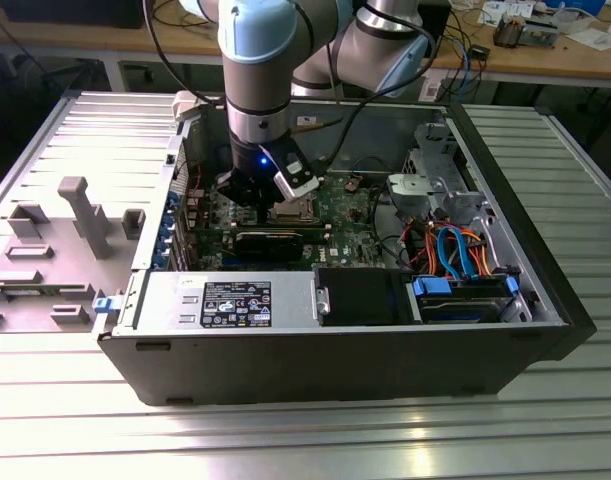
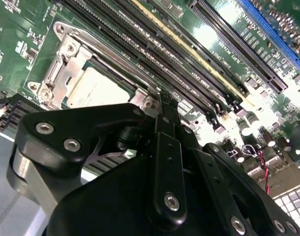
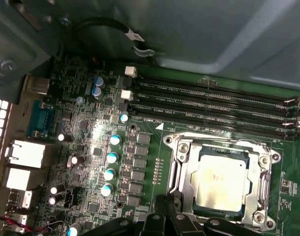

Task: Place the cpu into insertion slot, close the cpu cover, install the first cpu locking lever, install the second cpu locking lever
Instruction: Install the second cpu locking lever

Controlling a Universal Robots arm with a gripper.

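In the exterior view, at the exterior view's left, a grey plastic fixture tray (image 1: 55,250) was seen lying on the ribbed metal table (image 1: 545,200), just beside the open computer case (image 1: 335,370). Further to the right, the arm (image 1: 260,70) was seen reaching down into the case, with the gripper (image 1: 247,192) held low over the green circuit board (image 1: 345,205). Just beside it, toward the exterior view's right, the insertion slot (image 1: 293,210) was visible as a small silver-rimmed square. At the far right of the case, a bundle of orange and blue cables (image 1: 463,250) was seen.

In the first wrist view, round capacitors (image 3: 110,157) were seen on the board, and further along the cpu (image 3: 222,183) was found seated flat in the slot (image 3: 219,179), its pale face exposed. The cpu cover (image 3: 181,167) was seen lying down around the chip as a silver frame. The long memory slots (image 3: 213,105) ran beside the socket.

In the second wrist view, the chip (image 2: 98,88) was seen again within the frame (image 2: 66,64), and the black fingers (image 2: 167,118) were drawn narrowly together at the socket's edge; whether anything was pinched between them could not be told.
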